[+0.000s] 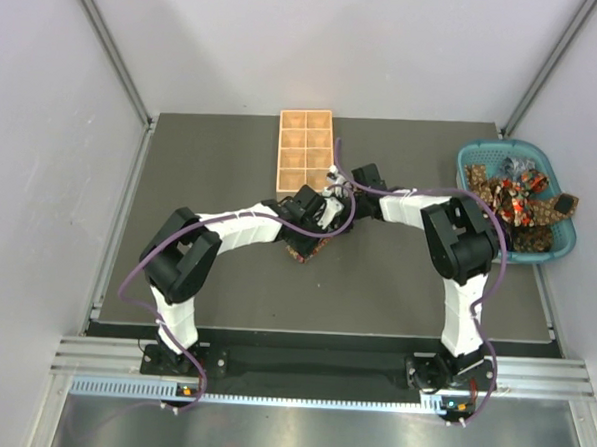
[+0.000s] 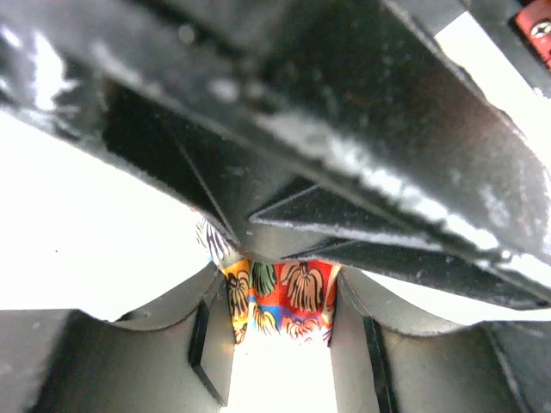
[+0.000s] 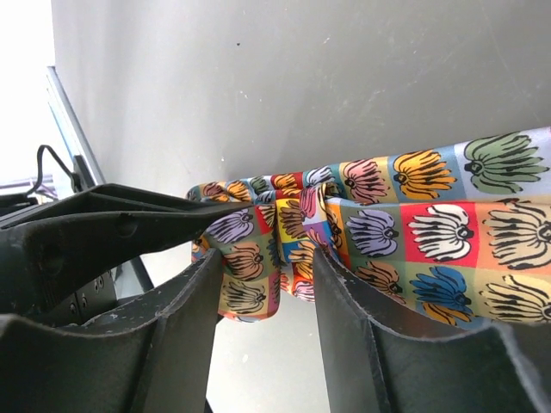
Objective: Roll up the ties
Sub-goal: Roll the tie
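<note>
Mid-roll: the tie (image 3: 430, 232) at table (image 1: 205, 279) centre, near tray (image 1: 304, 149); my left gripper (image 2: 280, 301) clenched on its fabric, right gripper part open around it. Next, I judge: turn the bundle tighter without letting folds slip

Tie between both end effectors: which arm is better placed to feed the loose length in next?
Right, probably. The right end effector is part open around the bunched tie, whose loose length trails off beside it. The left end effector grips only a short patch, its view mostly blocked.
</note>
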{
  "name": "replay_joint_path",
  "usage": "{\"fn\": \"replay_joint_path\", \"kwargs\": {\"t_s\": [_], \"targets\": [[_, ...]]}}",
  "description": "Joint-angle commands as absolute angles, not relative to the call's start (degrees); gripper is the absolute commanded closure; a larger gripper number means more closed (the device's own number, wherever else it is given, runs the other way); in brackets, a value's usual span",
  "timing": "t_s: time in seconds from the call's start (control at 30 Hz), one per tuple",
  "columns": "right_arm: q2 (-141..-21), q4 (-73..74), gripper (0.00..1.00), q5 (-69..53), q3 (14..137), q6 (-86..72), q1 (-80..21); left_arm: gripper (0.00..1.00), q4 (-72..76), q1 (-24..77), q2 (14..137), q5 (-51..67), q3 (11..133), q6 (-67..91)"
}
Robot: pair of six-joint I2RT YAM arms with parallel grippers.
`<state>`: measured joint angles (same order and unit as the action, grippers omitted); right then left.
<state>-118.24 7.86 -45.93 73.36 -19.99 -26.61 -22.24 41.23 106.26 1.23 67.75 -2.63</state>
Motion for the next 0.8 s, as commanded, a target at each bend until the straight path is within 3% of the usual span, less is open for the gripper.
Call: {"fn": "replay_joint_path", "kwargs": {"t_s": [0.0, 0.77], "targets": [[-114.26, 4.31, 0.54, -46.05, 72.86, -21.09, -25.14, 0.55, -28.64, 40.61, 107.23, 1.41, 65.21, -0.70], [-108.12, 0.44, 0.55, -41.84, 67.24, -26.72, -16.18, 0.55, -28.56, 41.13, 102.92, -1.32, 60.73, 1.85]]}}
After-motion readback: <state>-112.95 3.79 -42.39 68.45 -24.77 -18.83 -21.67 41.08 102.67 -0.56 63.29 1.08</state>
